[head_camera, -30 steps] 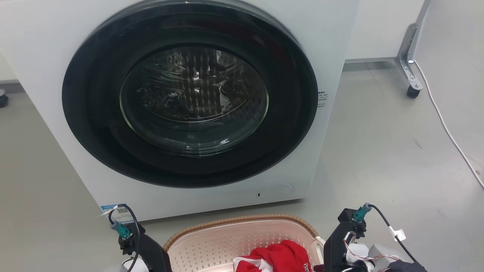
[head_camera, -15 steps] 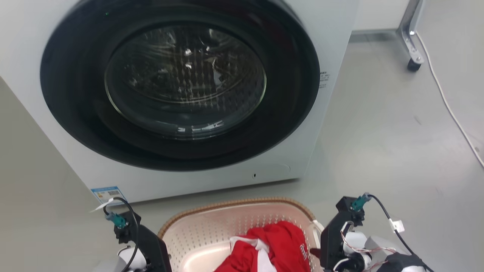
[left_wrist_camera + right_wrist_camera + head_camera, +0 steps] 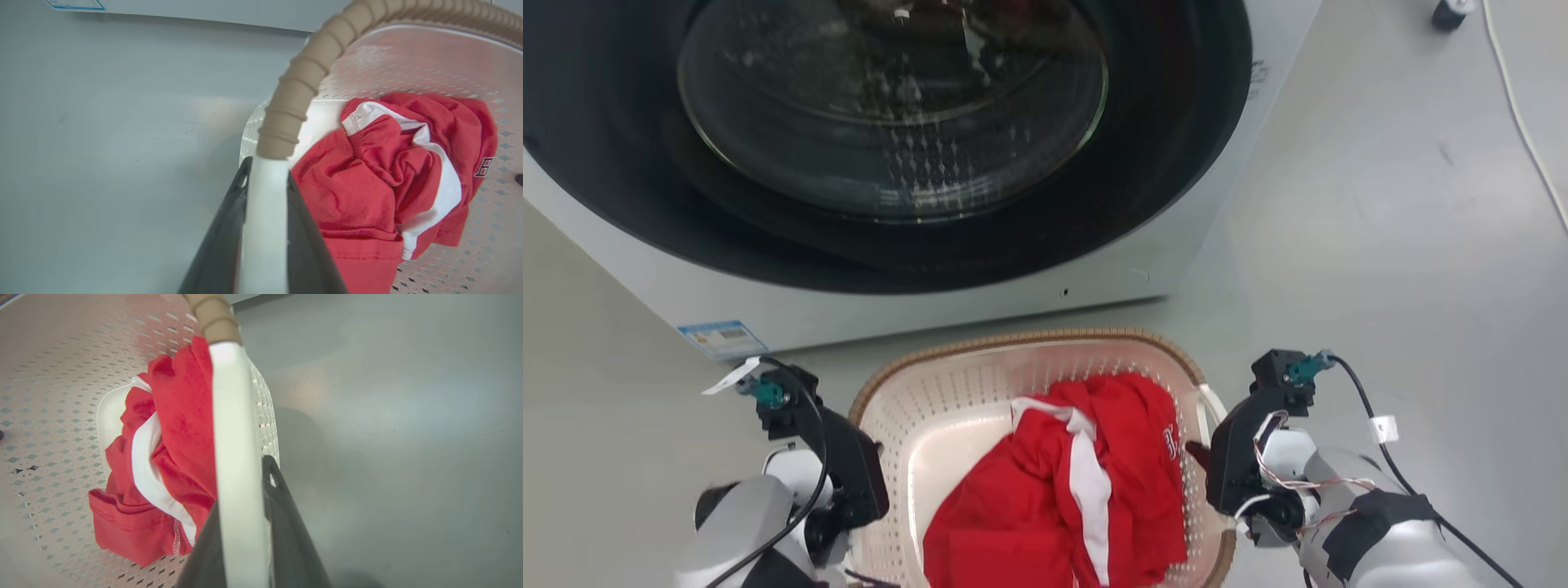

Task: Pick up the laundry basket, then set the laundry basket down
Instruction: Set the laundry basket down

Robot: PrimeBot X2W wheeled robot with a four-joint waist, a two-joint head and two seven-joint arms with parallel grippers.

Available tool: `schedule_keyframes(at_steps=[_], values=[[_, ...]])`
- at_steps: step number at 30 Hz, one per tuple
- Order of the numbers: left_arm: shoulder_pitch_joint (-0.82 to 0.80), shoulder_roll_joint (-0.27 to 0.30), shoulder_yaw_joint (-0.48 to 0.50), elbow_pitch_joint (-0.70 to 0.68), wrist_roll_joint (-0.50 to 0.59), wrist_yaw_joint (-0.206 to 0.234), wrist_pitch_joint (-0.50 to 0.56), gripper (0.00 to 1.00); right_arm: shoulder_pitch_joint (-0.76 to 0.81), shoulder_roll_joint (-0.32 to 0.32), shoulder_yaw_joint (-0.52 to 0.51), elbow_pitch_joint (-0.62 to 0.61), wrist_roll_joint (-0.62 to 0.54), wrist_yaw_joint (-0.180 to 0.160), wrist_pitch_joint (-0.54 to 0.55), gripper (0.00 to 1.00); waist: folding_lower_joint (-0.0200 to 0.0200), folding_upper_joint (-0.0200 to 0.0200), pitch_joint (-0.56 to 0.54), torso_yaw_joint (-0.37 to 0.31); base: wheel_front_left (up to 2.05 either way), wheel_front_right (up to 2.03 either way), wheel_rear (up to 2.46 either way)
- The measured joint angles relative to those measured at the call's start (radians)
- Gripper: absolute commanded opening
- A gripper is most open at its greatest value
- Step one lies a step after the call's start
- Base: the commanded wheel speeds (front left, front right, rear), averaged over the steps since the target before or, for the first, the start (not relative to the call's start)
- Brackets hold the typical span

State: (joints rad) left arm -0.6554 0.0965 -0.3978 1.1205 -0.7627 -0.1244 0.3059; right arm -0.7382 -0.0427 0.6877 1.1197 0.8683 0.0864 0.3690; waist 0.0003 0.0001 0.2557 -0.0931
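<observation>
head view: the whole picture has shifted since a second ago, so the camera has tipped down. the washing machine [image 3: 1094, 278] now crowds the top edge, and more of the laundry basket [image 3: 1013, 339] and its red garment [image 3: 1086, 482] shows. the basket stays between the left end effector [image 3: 854, 482] and the right end effector [image 3: 1225, 465], just before the machine.

left wrist view: the dark fingers [image 3: 220, 245] clamp the white side handle [image 3: 263, 228].

right wrist view: the other handle [image 3: 235, 457] is pinched likewise. the robot is probably bending to set the basket down; whether it touches the floor [image 3: 408, 416] cannot be told.
</observation>
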Motion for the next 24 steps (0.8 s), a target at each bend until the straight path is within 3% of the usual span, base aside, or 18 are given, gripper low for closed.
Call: schedule_keyframes(at_steps=[24], values=[[-0.132, 0.013, -0.033, -0.036, 0.081, 0.0, -0.229, 0.0, -0.131, -0.004, 0.02, -0.006, -0.085, -0.031, -0.25, 0.0, -0.0001, 0.0001, 0.342, 0.016, 0.0, 0.0, 0.0]])
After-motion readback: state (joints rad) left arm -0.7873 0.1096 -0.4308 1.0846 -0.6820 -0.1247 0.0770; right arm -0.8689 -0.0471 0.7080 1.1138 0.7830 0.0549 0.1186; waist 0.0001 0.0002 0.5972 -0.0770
